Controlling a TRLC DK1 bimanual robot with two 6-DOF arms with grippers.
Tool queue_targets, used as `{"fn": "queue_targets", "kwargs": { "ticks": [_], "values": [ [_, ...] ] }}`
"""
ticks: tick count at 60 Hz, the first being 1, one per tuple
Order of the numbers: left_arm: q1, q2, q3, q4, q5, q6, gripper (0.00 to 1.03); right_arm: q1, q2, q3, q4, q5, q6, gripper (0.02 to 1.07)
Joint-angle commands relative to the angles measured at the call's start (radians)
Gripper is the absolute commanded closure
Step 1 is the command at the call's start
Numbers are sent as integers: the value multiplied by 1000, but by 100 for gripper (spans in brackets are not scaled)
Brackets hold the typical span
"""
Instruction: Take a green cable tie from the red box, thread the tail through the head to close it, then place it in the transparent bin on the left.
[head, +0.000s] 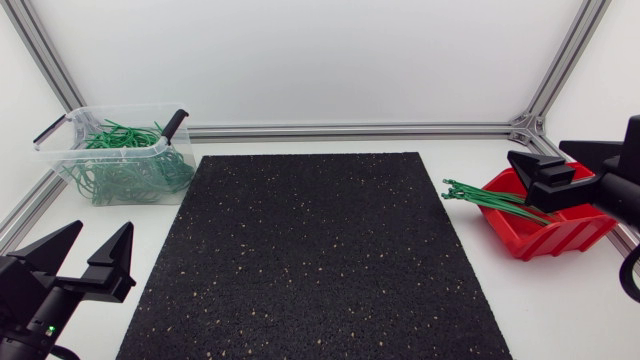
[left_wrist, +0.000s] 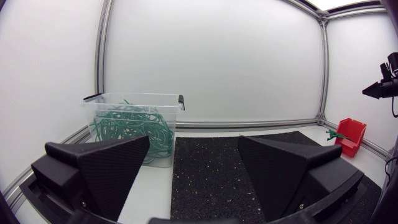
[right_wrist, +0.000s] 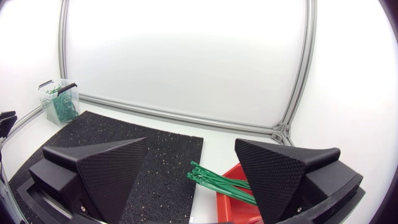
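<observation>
Green cable ties (head: 492, 196): loose straight bundle lying in the red box (head: 565, 238), ends sticking out over its rim toward the mat. On the head view, box sits at 3 o'clock off the black speckled mat (head: 310, 260). None gripped, none threaded.

Step in hand, my call: the very first one, the pick from the box; nothing of this cycle is done yet.

Right gripper (right_wrist: 191, 143): released, fingers spread wide, nothing between them, hanging above the box at 3 o'clock with the ties just ahead and under it. Left gripper (left_wrist: 194, 138): also spread and empty, at 8 o'clock off the mat's corner, well apart from the ties.

Next move calls for: I lower the right gripper onto the protruding ends and pinch one tie only, since they lie tight together and a double pick looks likely. Then bring it over the mat so the left can meet it for threading.

Transparent bin (head: 118, 150): 10 o'clock, handles up, holds a heap of looped ties (head: 125, 168).

Counts: 1 red box, 1 bin, 1 mat, 2 grippers. Ties in box: maybe half a dozen, too overlapped to count surely. Bin ties: tangled, uncountable.
</observation>
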Motion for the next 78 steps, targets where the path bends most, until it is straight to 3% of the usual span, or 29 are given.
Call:
{"fn": "queue_targets", "kwargs": {
  "ticks": [1,9,18,35,49,64,78],
  "values": [
    [-11,-9,-40,-16,0,3,4,-40,129,111,-52,-51,-43,5],
    [-11,-9,-40,-17,-2,3,4,-66,293,274,-193,-114,-146,5],
    [-11,-7,-40,-17,-2,3,4,-62,494,437,-368,-99,-454,5],
    [-14,-4,-40,-19,-2,3,4,-68,739,532,-494,-48,-783,6],
    [-14,-4,-40,-22,-5,3,4,-105,896,519,-495,-47,-1020,6],
    [-14,-1,-40,-25,-10,3,4,-140,934,452,-486,-74,-1241,6],
    [-14,2,-40,-25,-13,3,4,-138,930,355,-356,-68,-1312,6]
  ]
}}
